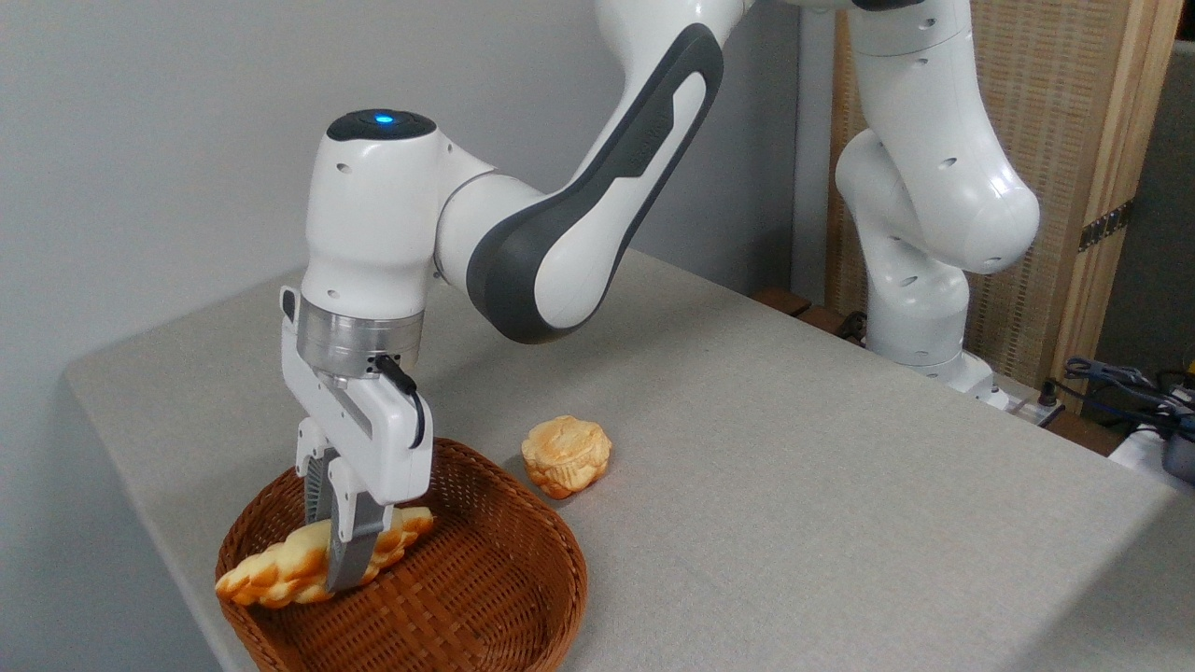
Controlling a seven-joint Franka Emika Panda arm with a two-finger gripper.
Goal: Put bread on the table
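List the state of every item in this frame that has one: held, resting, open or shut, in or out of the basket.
gripper: shut on the bread, fingers pointing down.
bread: gripped near its middle, above the basket's inside, not yet out.
basket: upright on the table, holding nothing else.
round bun: resting on the table, outside the basket.
table: carries the basket and bun.

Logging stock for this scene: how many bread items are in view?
2. The long braided golden loaf is over the brown wicker basket, clamped by the gripper. The small round flower-shaped bun sits on the grey-beige table. None seems hidden.
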